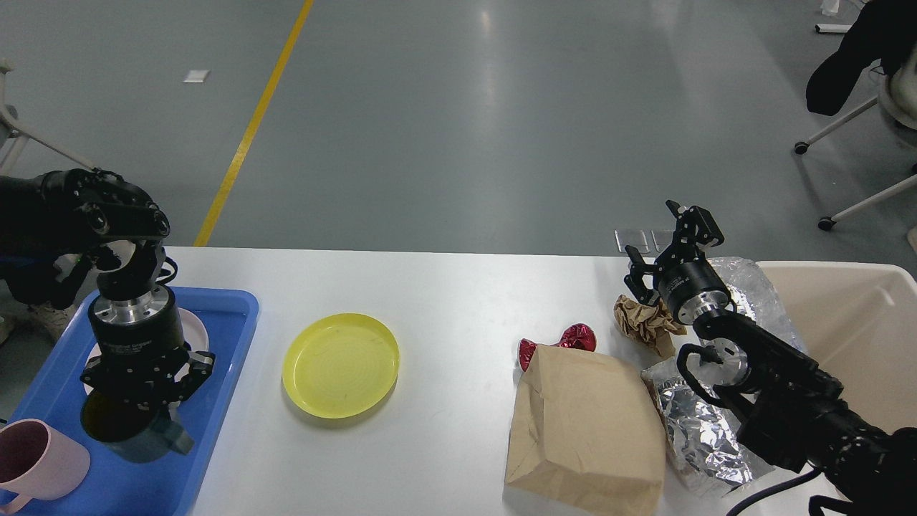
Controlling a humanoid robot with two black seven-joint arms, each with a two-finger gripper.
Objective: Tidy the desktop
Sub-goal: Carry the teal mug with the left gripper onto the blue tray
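My left gripper (147,390) hangs over the blue tray (222,401) at the desktop's (444,315) left edge, probably gripping a dark cup (118,430); right gripper (659,247) spread open, empty, near the far-right corner.

Pink mug (36,459) cut by left edge; plate (197,331) mostly behind left gripper (143,401); jaws' state unclear.

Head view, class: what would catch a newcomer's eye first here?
The yellow plate lies alone mid-desktop. Right of it, a brown paper bag sits among crumpled foil and a red wrapper. At left, the left gripper hangs over a blue tray holding a pink mug.
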